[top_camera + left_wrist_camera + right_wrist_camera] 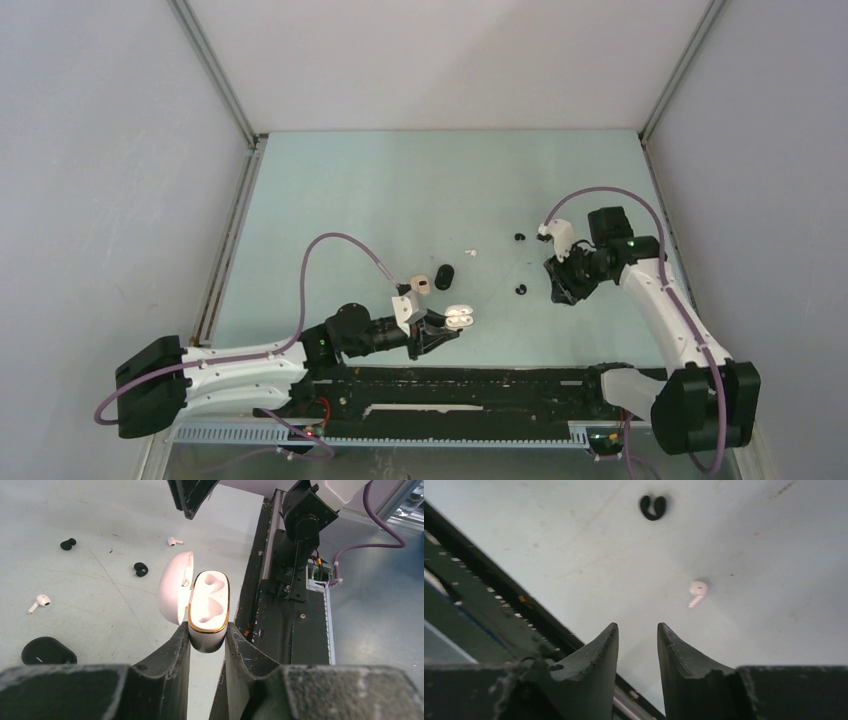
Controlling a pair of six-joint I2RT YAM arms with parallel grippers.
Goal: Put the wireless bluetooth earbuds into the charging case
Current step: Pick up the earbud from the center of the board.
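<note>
Nothing here that I can read; the black case (48, 651) bears one small pale dash, possibly a logo.

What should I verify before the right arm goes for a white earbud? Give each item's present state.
1. White charging case clamped in left gripper: ok.
2. Lid open: ok.
3. Both wells empty: ok.
4. Right gripper open, nothing between its fingers: ok.
5. White earbud lined up with the right gripper's gap: not ok, it lies ahead and off to one side.
6. Which well that earbud fits: cannot tell.
</note>
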